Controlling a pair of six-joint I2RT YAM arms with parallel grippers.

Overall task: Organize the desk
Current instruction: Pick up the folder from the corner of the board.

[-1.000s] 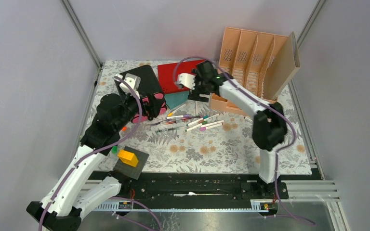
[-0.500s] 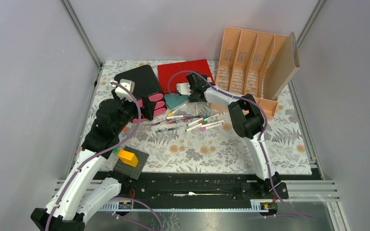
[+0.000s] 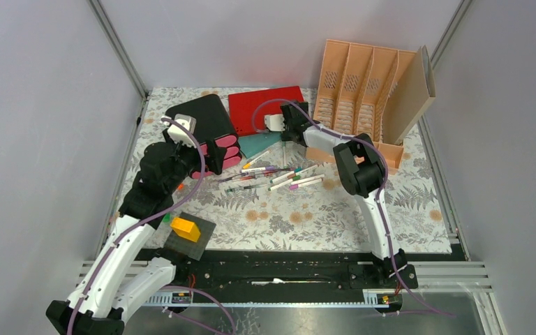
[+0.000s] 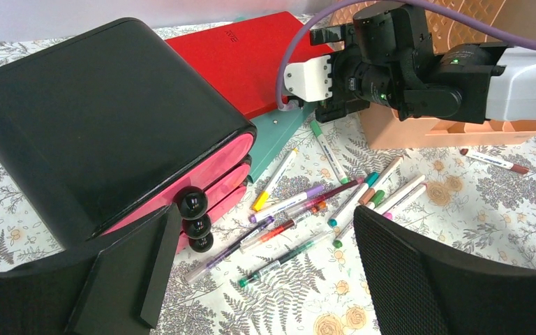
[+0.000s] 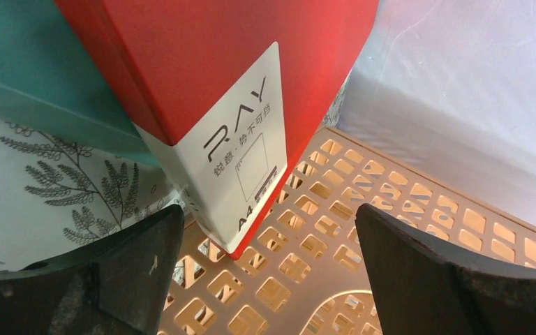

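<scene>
i'm centring the right gripper [image 5: 269,216], jaws apart, on the spine of the red folder [image 5: 202,63] before closing; left gripper [image 4: 265,223] is idling, jaws apart too.

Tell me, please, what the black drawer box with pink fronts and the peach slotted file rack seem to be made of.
The black drawer box with pink fronts looks like glossy moulded plastic: its smooth rounded shell shows soft highlights. The peach slotted file rack is probably matte plastic: uniform colour, moulded lattice walls.
</scene>
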